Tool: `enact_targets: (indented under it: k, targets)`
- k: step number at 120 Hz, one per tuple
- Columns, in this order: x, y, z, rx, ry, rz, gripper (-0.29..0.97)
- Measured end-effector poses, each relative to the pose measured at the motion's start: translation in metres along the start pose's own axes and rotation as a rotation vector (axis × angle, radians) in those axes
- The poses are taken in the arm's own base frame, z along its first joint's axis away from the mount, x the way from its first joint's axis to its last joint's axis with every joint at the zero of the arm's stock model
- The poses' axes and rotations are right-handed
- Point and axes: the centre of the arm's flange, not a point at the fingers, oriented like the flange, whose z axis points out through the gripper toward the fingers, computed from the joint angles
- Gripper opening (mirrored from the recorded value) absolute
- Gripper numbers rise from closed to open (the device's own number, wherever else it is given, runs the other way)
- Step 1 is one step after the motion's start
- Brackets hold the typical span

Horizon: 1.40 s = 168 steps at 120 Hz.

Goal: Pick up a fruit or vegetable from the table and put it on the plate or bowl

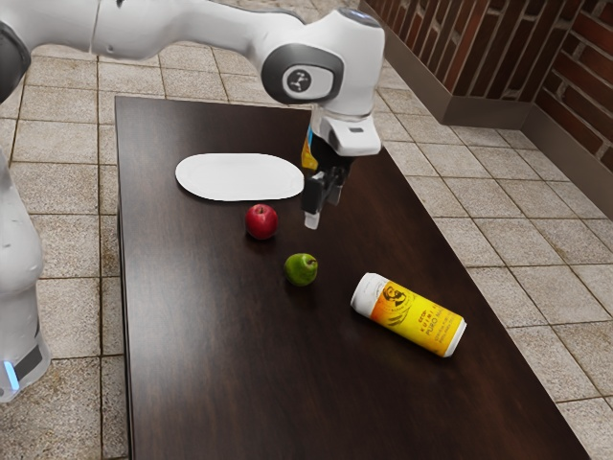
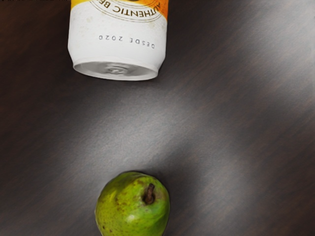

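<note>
Behind our hand, an orange-and-yellow object (image 1: 308, 153) is mostly hidden by the wrist, and we cannot tell what it is. In the wrist view the can (image 2: 118, 39) is cut off by the frame's edge, so we see only its silver end and part of its printed label. The green pear (image 2: 133, 204) is cropped there too, with its stem facing the camera.

Our gripper (image 1: 323, 213) hangs above the dark table (image 1: 239, 383) with its two black fingers apart. Nothing sits between them and they touch nothing.

The green pear (image 1: 301, 269) stands on the table, near the gripper and lower in the exterior view, clear of the fingers. The red apple (image 1: 261, 221) sits near the pear, toward the exterior view's left and farther back. The white plate (image 1: 239, 176) lies beyond the apple, well apart from the pear, with no fruit on it. The can (image 1: 408, 313) lies on its side to the pear's right in the exterior view, its silver end turned toward the pear.
</note>
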Motion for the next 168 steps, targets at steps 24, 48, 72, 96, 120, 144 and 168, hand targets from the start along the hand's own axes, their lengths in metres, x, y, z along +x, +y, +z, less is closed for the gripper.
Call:
enact_targets:
  k: [24, 48, 72, 96, 120, 144, 168]
  targets:
    - [-0.004, -0.001, 0.020, -0.016, -0.015, 0.082, 0.68]
    - [-0.014, 0.000, 0.052, -0.054, -0.062, 0.142, 0.68]
    - [-0.019, 0.000, 0.071, -0.065, -0.079, 0.187, 0.68]
    - [-0.021, -0.014, 0.078, -0.038, -0.076, 0.214, 0.68]
    - [-0.021, -0.019, 0.097, -0.044, -0.077, 0.237, 0.68]
    - [-0.025, -0.022, 0.122, -0.059, -0.089, 0.251, 0.68]
    - [-0.027, -0.021, 0.133, -0.056, -0.088, 0.263, 0.68]
